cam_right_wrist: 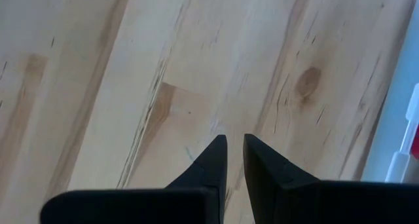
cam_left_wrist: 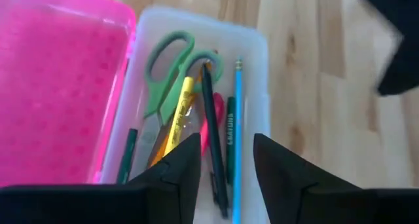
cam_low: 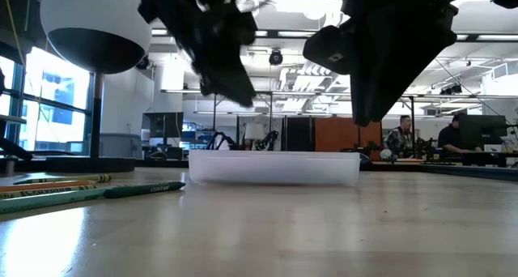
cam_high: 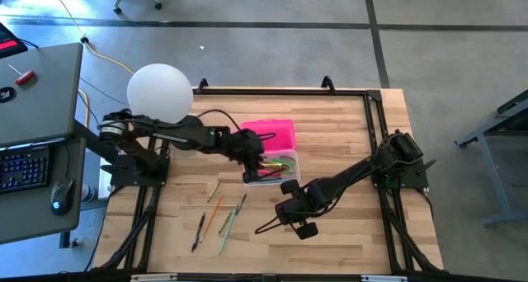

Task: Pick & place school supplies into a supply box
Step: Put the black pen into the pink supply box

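six pencils [cam_high: 219, 216] on table, one box [cam_high: 276, 168]

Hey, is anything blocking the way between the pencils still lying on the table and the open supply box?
Nothing visible does. The loose pencils lie on bare wood, near side of the supply box, whose pink lid is swung aside. The left gripper hovers open above the box; the right gripper waits beside it.

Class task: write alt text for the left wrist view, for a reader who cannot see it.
The left gripper, fingers apart and empty, hangs over the open supply box, which holds green-handled scissors, a yellow pencil, a blue pencil and dark pens. The pink lid lies beside it on the wooden table.
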Robot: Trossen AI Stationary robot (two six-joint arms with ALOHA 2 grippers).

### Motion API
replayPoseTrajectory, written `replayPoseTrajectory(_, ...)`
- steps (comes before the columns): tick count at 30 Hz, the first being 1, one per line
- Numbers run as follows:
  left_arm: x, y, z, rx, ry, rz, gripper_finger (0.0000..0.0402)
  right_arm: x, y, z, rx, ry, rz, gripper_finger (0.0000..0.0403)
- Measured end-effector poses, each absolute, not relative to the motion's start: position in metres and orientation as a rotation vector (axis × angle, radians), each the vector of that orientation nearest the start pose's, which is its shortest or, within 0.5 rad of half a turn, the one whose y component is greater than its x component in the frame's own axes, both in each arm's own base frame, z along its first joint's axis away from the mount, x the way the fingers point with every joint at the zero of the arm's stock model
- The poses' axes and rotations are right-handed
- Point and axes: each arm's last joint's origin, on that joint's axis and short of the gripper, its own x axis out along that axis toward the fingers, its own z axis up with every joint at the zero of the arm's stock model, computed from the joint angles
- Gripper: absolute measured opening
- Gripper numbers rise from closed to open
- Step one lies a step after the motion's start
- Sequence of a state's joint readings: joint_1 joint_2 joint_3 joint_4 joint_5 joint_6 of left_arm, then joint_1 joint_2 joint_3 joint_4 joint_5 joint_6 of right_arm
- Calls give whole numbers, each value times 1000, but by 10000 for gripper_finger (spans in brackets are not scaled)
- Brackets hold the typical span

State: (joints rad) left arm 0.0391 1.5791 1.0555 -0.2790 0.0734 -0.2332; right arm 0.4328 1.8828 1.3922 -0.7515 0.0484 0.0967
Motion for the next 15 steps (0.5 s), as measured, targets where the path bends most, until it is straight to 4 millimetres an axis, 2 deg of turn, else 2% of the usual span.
replayPoseTrajectory(9, 264, 8, 288, -339, 822, 93, 142, 344, 157, 201, -229, 1209, 271, 30)
replayPoseTrajectory(15, 224, -4, 302, -386, 920, 138, 134, 347, 152, 202, -245, 1194, 267, 30)
